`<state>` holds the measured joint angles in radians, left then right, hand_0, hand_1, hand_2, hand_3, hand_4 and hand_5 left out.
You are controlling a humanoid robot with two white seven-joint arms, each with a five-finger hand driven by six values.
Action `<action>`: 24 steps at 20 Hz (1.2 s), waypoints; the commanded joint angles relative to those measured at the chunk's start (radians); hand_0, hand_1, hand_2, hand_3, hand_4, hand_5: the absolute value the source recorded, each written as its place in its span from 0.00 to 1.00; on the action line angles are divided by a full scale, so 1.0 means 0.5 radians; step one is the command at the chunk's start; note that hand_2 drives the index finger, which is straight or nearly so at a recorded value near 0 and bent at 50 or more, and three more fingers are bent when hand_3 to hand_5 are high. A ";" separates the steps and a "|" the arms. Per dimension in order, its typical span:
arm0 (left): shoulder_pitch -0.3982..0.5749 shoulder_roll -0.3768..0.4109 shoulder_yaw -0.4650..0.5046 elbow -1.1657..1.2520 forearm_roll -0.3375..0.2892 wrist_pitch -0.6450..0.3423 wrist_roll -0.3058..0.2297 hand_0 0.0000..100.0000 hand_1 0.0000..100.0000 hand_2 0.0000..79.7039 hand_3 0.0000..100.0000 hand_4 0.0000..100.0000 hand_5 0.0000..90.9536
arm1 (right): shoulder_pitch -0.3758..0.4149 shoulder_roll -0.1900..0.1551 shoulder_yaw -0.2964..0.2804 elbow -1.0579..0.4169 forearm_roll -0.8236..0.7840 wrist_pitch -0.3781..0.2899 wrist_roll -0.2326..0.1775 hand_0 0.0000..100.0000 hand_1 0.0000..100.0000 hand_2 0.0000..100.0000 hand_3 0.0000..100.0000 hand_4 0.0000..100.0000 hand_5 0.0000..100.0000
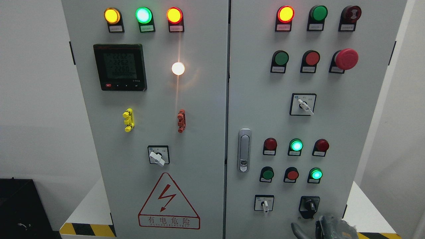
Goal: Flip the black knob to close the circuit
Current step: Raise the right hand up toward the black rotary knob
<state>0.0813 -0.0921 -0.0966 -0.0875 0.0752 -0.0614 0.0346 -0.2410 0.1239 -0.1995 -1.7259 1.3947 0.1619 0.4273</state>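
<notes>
Grey cabinet [199, 132] with lamps and switches, black knob [309, 206] at lower right, right hand [327, 227] just below it, finger state unclear

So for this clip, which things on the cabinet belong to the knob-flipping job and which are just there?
Job:
black rotary knob on its black plate, lower right door
robot hand just below it, arm side unclear

Just there:
white-handled selector switch
red mushroom stop button
black digital meter
silver door latch

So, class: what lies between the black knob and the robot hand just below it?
Head view: only bare panel between knob and hand.
</notes>
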 commanded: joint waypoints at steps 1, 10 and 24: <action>0.000 0.000 0.000 0.000 0.000 0.000 0.001 0.12 0.56 0.00 0.00 0.00 0.00 | -0.052 0.001 -0.058 0.031 0.015 0.004 0.004 0.00 0.00 0.91 1.00 0.92 0.91; 0.000 0.000 0.000 0.000 0.000 0.000 0.001 0.12 0.56 0.00 0.00 0.00 0.00 | -0.070 0.007 -0.061 -0.040 0.018 0.007 0.047 0.00 0.00 0.90 1.00 0.92 0.91; 0.000 0.000 0.000 0.000 0.000 0.000 0.001 0.12 0.56 0.00 0.00 0.00 0.00 | -0.076 0.004 -0.104 -0.006 0.039 0.004 0.044 0.00 0.00 0.90 1.00 0.92 0.91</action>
<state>0.0813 -0.0921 -0.0966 -0.0875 0.0752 -0.0614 0.0346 -0.2774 0.1263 -0.2332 -1.7346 1.4097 0.1656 0.4502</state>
